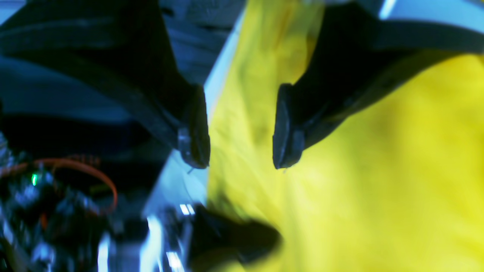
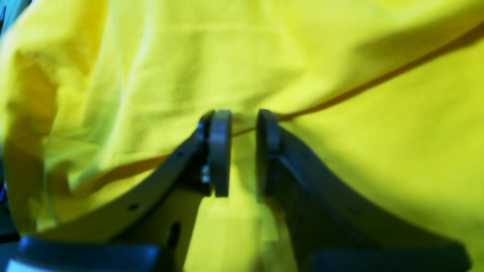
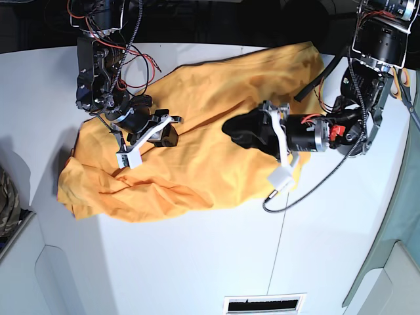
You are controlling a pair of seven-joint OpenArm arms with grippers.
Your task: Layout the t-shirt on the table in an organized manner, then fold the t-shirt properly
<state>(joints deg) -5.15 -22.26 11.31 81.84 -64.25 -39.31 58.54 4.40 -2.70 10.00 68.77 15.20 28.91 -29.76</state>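
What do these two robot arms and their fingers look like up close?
Both arms are black, with loose red and black cables. The left gripper and right gripper each end in two dark curved fingers with flat pads; white brackets sit near the wrists.

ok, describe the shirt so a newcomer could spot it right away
Start from the big white table. Across its far half lies the shirt, crumpled and orange-yellow, with both arms over it. It is the only large bright cloth there; the camouflage fabric at the left edge is dull and patterned.
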